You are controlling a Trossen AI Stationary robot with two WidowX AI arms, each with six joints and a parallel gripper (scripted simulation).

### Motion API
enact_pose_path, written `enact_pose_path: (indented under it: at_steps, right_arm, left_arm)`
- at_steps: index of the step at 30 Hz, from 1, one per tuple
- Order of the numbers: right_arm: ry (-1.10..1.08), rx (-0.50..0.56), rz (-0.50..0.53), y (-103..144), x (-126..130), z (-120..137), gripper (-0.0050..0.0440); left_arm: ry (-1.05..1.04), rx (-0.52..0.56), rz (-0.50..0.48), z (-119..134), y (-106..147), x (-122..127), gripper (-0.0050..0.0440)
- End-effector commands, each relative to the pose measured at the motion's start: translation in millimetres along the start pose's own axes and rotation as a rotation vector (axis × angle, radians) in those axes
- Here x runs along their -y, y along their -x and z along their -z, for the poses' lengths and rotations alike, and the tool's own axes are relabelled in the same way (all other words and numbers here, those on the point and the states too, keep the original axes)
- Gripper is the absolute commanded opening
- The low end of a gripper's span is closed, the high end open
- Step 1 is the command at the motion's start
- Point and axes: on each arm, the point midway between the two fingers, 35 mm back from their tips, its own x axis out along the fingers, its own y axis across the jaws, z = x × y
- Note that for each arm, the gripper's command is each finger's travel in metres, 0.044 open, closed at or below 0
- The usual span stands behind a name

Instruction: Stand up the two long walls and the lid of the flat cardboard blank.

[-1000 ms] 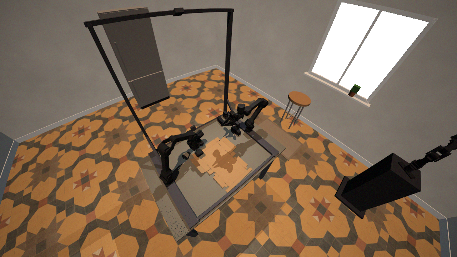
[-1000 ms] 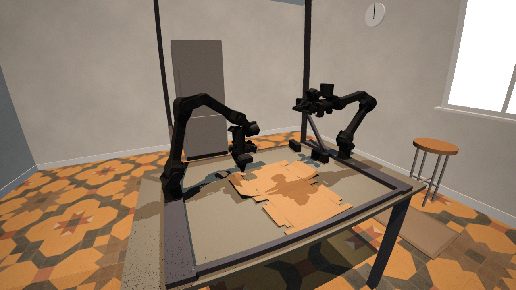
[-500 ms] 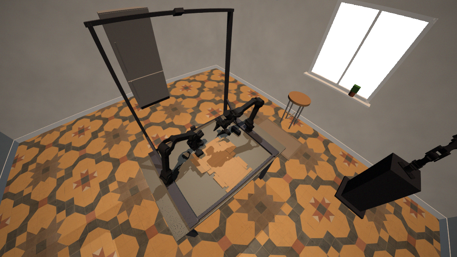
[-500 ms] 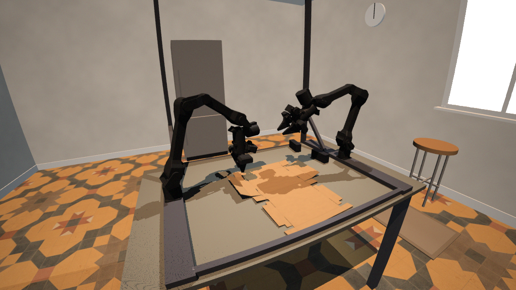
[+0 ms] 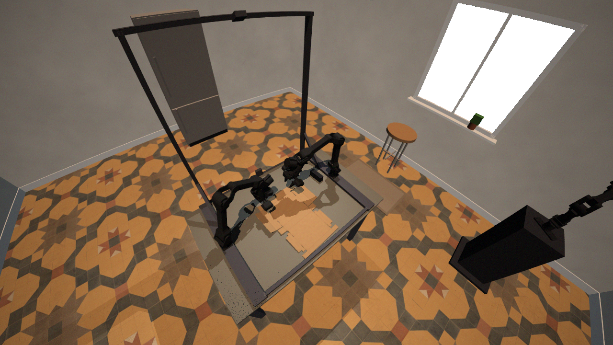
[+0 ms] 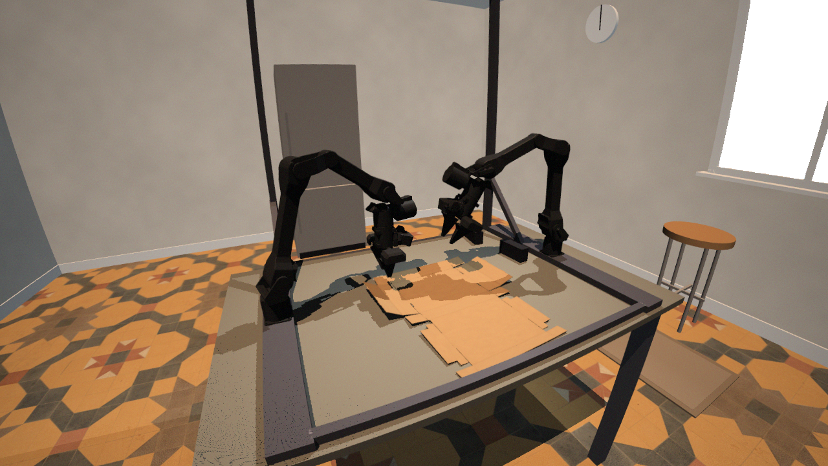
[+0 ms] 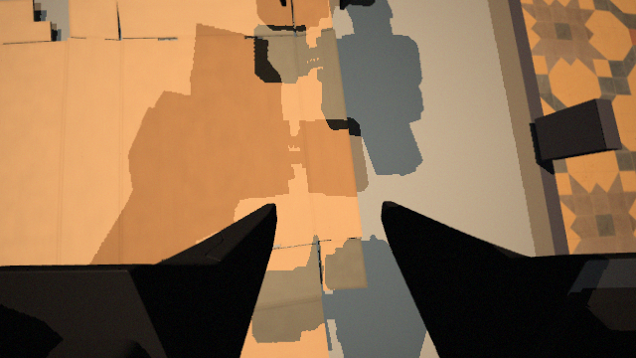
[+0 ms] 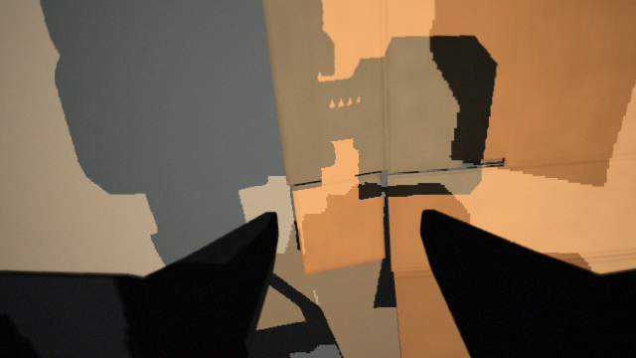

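The cardboard blank (image 5: pixel 308 227) (image 6: pixel 491 324) (image 7: pixel 94 149) (image 8: pixel 547 25) is lying in the middle of the surface (image 5: pixel 265 261) (image 6: pixel 358 359) (image 7: pixel 462 149) (image 8: pixel 20 149), between the two arms, and its big parts are lying down, so the standing-up job is probably just starting. The left gripper (image 5: pixel 289 180) (image 6: pixel 449 237) (image 7: pixel 329 210) is hanging over the edge strip with its fingers a bit more than half open, and it is holding nothing. The right gripper (image 5: pixel 271 209) (image 6: pixel 389 273) (image 8: pixel 349 222) is pointing down by the other end of that strip, open about as much, and it is holding nothing too (whether its tips are touching the card is hard to tell). Some small flaps are tilting up a little near the right gripper, and a fingertip coming down there could be bending one or pushing the whole blank sideways. If the two grippers are pinching at different times or lifting at different speeds, the wall could be twisting instead of folding neatly. If the tips are going too low, they could be pressing into the surface; if they are staying too high, they could be closing on air. Lifting too far could be pulling the base up too.

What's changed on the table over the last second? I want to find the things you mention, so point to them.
The left gripper (image 5: pixel 288 181) (image 6: pixel 449 238) (image 7: pixel 329 210) swung down from its raised, level pose toward the blank's (image 5: pixel 308 227) (image 6: pixel 491 321) (image 7: pixel 89 124) (image 8: pixel 556 99) far end. Nothing was visibly grasped or released. The right gripper (image 5: pixel 269 209) (image 6: pixel 389 273) (image 8: pixel 349 222) and blank look unchanged.
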Motion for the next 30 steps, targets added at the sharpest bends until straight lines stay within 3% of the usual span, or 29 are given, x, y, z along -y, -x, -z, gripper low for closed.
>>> enact_pose_path:
  at_steps: [1, 10, 18, 23, 30]
  right_arm:
    - [-0.002, 0.017, -0.007, 6.1, -1.1, -2.5, 0.0265]
    - [-0.002, 0.017, -0.007, 6.1, -1.1, -2.5, 0.0265]
    - [-0.002, 0.017, -0.007, 6.1, -1.1, -2.5, 0.0265]
    - [-0.001, 0.012, -0.090, -18.4, 1.9, -3.1, 0.0265]
    - [-0.001, 0.012, -0.091, -18.7, 2.0, -3.1, 0.0265]
  left_arm:
    - [0.005, -0.179, -0.026, 11.2, -23.3, 12.4, 0.0265]
    - [0.003, -0.464, -0.097, 51.9, -47.2, 21.6, 0.0265]
    - [0.002, -0.471, -0.100, 53.0, -47.9, 21.9, 0.0265]
    - [0.022, -0.465, -0.017, 64.2, -69.1, 16.4, 0.0265]
    - [0.022, -0.465, -0.016, 64.4, -69.4, 16.3, 0.0265]
